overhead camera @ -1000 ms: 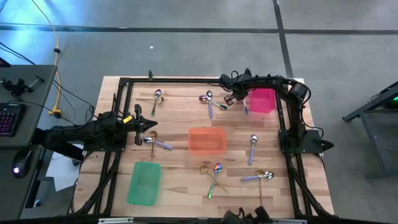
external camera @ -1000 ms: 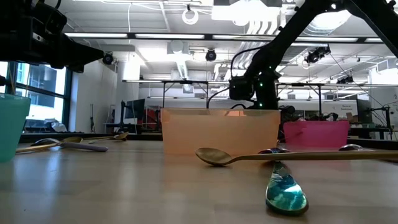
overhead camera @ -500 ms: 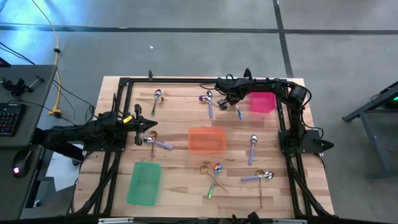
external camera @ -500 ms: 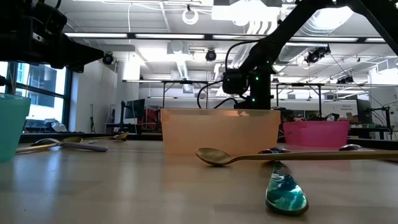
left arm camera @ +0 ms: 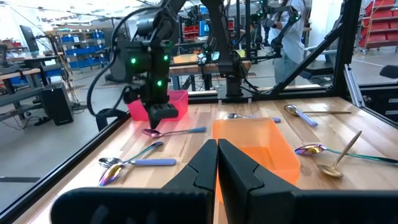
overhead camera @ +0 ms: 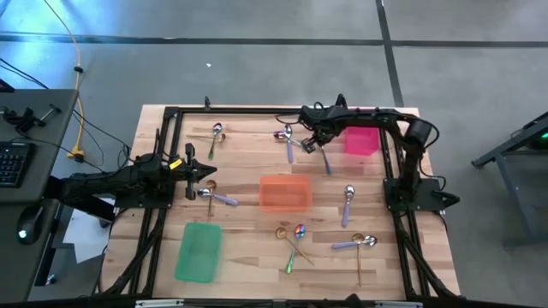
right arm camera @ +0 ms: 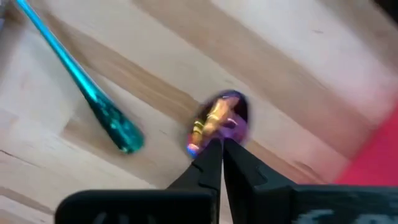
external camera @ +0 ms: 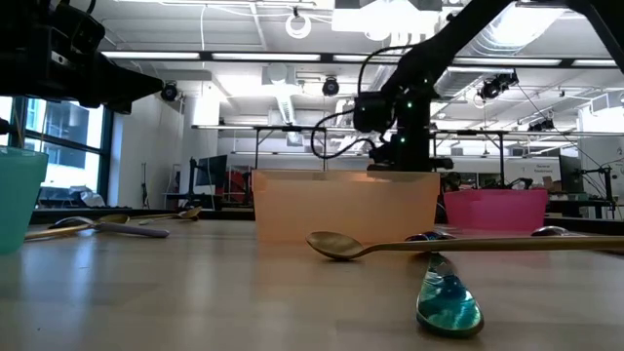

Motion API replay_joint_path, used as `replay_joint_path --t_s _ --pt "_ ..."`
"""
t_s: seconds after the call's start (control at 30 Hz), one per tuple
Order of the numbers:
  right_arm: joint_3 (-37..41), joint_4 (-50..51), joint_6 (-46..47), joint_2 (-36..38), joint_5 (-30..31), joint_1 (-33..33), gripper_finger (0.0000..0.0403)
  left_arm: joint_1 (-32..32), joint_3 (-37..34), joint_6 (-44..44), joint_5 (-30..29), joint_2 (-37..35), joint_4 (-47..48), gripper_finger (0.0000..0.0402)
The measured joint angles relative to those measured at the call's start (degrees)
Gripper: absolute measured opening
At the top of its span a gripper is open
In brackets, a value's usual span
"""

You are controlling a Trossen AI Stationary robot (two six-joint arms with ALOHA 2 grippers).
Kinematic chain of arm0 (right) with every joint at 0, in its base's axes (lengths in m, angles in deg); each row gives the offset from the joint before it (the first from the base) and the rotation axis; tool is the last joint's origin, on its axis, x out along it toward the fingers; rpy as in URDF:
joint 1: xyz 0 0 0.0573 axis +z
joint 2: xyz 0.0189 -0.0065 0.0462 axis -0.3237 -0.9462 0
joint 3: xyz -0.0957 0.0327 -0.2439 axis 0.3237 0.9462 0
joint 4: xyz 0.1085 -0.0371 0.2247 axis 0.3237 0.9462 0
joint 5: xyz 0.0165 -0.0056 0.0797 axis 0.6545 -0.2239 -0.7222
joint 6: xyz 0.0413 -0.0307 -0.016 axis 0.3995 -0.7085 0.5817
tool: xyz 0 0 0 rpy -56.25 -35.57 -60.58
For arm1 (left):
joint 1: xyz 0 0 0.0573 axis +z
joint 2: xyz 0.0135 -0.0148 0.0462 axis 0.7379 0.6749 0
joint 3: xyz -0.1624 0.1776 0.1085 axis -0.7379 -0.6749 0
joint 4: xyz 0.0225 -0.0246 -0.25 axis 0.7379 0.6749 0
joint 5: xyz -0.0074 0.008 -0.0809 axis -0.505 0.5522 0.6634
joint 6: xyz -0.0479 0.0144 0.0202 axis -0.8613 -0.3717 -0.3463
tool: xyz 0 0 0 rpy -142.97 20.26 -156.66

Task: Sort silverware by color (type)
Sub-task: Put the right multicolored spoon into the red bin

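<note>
My right gripper (overhead camera: 319,144) is at the far side of the table, left of the pink tray (overhead camera: 361,139), shut on a spoon (overhead camera: 325,161) with an iridescent bowl and a blue-purple handle. The left wrist view shows that spoon (left arm camera: 177,130) level at the tabletop under the right gripper (left arm camera: 163,119). Two more pieces (overhead camera: 291,141) lie flat just to its left. My left gripper (left arm camera: 217,149) is shut and empty at the table's left side (overhead camera: 208,174), beside a gold spoon and a purple-handled spoon (overhead camera: 218,198). My right gripper pinches the spoon just behind its iridescent bowl (right arm camera: 221,119), coming from above and pointing down. The bowl sticks out past the fingertips, and the handle (overhead camera: 326,164) runs out toward the table's near edge. Whether the spoon rests on the wood or hangs just above it, I cannot tell.
An orange tray (overhead camera: 285,193) sits mid-table and a green tray (overhead camera: 199,251) near the left front. Loose spoons lie at the far left (overhead camera: 217,133), right of the orange tray (overhead camera: 347,204) and along the near side (overhead camera: 294,241), (overhead camera: 355,244). A teal handle (right arm camera: 87,87) lies close to the held spoon.
My right gripper has moved from the pink tray's left edge a little toward the table's left. The spoon has moved with it, leftward and toward the near edge. Its handle now points more toward the near edge.
</note>
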Motion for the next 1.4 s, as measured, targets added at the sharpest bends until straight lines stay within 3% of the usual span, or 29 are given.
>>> replay_joint_path --t_s 0.1,0.3,0.5,0.73,1.4 --pt "0.0 2.84 0.82 2.0 0.52 0.66 0.0016 0.01 0.0 0.0 0.01 0.01 -0.02 0.0005" --pt "-0.05 5.64 3.62 3.98 -0.18 4.31 0.0083 0.01 0.0 0.0 -0.01 0.0 -0.02 0.0005" --pt "3.68 1.27 4.95 4.06 -0.19 5.4 0.0113 0.01 0.0 0.0 -0.01 0.01 0.0 0.0005" --pt "7.56 -4.03 6.38 4.06 -4.01 3.77 0.0098 0.0 0.0 0.0 0.0 0.0 0.0 0.0005" --pt "13.91 -12.8 4.46 4.52 -5.53 2.14 0.0005 -0.01 0.0 0.0 0.0 0.01 0.0 0.0005"
